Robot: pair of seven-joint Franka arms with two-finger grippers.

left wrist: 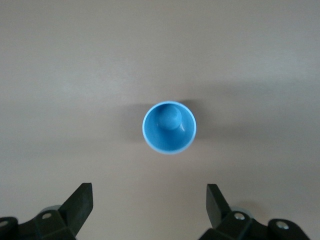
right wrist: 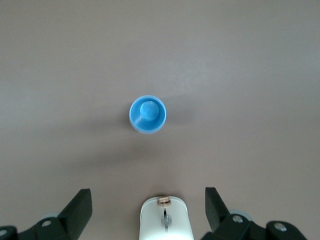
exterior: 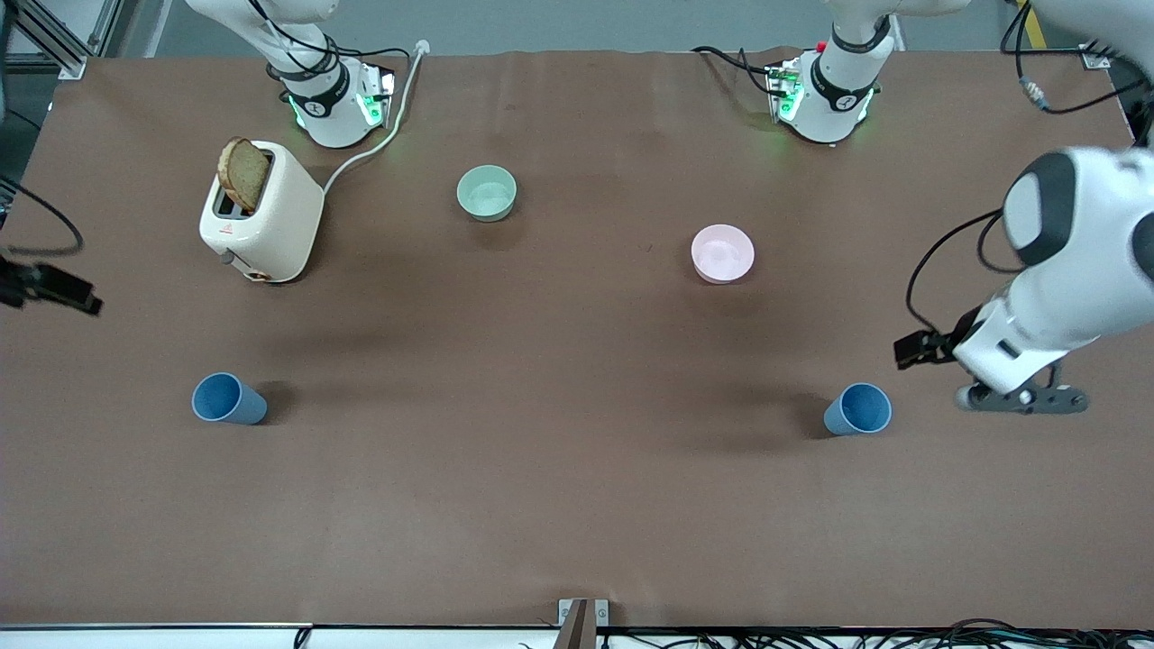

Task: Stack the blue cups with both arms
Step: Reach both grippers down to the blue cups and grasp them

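Observation:
Two blue cups stand upright and open on the brown table, apart from each other. One cup point(exterior: 228, 399) is toward the right arm's end and also shows in the right wrist view point(right wrist: 147, 115). The other cup point(exterior: 857, 409) is toward the left arm's end and also shows in the left wrist view point(left wrist: 169, 127). My left gripper point(exterior: 1023, 397) hangs in the air beside that cup, over bare table, open and empty point(left wrist: 150, 192). My right gripper point(right wrist: 148, 196) is open and empty, high over the toaster's end. Its black fingers show at the left edge of the front view.
A cream toaster point(exterior: 261, 225) with a slice of toast sticking up stands near the right arm's base, and its white cable runs to the table's edge. A pale green bowl point(exterior: 487, 193) and a pink bowl point(exterior: 722, 253) sit farther from the front camera than the cups.

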